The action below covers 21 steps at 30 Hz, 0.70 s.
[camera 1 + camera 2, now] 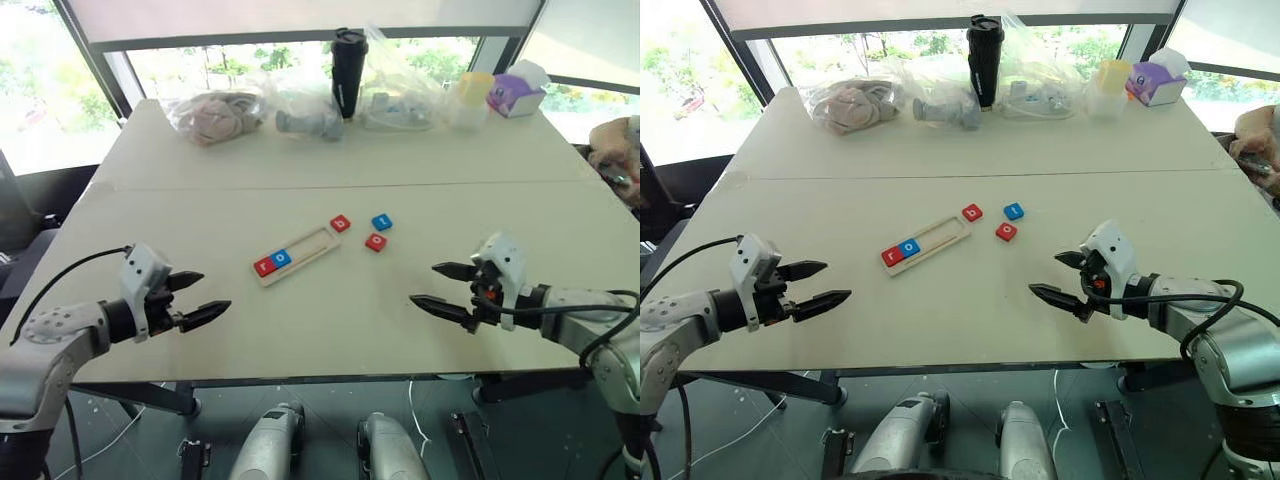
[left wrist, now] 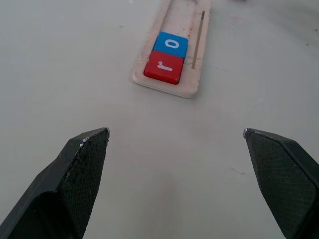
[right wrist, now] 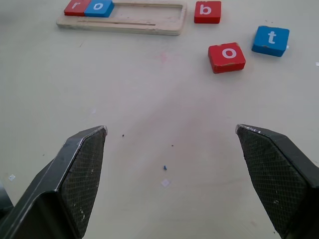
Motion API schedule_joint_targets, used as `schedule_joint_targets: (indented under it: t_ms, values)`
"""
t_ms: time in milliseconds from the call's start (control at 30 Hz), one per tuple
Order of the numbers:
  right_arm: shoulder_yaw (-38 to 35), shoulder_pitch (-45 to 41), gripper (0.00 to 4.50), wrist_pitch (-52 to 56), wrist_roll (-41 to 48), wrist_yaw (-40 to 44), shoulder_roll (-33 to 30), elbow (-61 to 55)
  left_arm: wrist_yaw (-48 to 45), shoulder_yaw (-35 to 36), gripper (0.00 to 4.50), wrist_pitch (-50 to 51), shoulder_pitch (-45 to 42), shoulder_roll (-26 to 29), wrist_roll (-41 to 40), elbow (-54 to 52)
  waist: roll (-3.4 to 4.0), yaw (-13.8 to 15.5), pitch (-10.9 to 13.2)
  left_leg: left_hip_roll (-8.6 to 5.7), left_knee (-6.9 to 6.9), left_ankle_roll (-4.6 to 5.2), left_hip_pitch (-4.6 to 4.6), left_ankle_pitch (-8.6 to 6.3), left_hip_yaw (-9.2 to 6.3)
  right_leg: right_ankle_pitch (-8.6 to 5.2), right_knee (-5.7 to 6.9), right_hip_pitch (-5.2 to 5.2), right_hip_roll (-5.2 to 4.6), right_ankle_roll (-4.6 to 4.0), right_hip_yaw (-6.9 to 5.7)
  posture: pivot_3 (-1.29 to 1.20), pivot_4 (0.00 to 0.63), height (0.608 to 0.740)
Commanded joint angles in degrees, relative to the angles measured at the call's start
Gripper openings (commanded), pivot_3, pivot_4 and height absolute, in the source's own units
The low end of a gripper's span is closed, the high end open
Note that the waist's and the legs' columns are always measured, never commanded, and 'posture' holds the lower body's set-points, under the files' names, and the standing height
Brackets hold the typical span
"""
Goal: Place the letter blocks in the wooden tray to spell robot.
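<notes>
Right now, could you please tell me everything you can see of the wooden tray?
The wooden tray is a long, narrow rectangle of pale wood with a raised rim and rounded corners. It lies flat on the white table, set at a slant, between the two grippers and apart from both. At the end nearer the left gripper it holds a red r block and, right beside it, a blue o block; the rest of its length is bare. A red b block lies on the table just off its other end.

Arms: silver-grey metal shells, rounded joints with small screws
Wrists: white angular housings; black cables looping alongside
Left gripper (image 1: pixel 202 298): two black tapered fingers; cross-hatched inner pads
Right gripper (image 1: pixel 440 287): same black fingers; small red mark at base
</notes>
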Motion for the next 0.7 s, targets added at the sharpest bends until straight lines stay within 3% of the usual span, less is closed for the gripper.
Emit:
schedule_joint_targets:
  t_ms: [33, 567, 700]
  values:
    - [-0.7, -0.7, 4.29, -1.2, -0.1, 0.3, -0.6, -0.6, 0.6, 2.2, 4.5, -0.9, 0.1, 0.2, -0.5, -1.6, 0.0, 0.0, 0.0, 0.0, 0.0, 0.0, 0.0, 0.0, 0.0, 0.0, 0.0, 0.0, 0.0, 0.0, 0.0, 0.0, 0.15, 0.74]
    - [1.4, -1.1, 4.29, -2.3, -1.7, -0.1, -0.2, -0.2, 2.4, 0.5, 4.5, -1.0, -1.8, 0.9, 1.8, 0.3, 0.0, 0.0, 0.0, 0.0, -0.01, 0.0, 0.0, 0.0, 0.0, 0.0, -0.01, 0.0, 0.0, 0.0, 0.0, 0.0, 0.15, 0.74]
    - [4.4, -6.1, 4.29, -1.1, -4.4, -2.6, -0.7, -0.9, 6.8, -3.8, 4.5, 2.2, -10.9, 0.6, 3.8, -1.9, -0.01, 0.1, 0.0, 0.0, -0.01, 0.0, 0.0, 0.0, 0.0, 0.0, -0.02, 0.0, 0.0, 0.0, 0.0, 0.0, 0.15, 0.74]
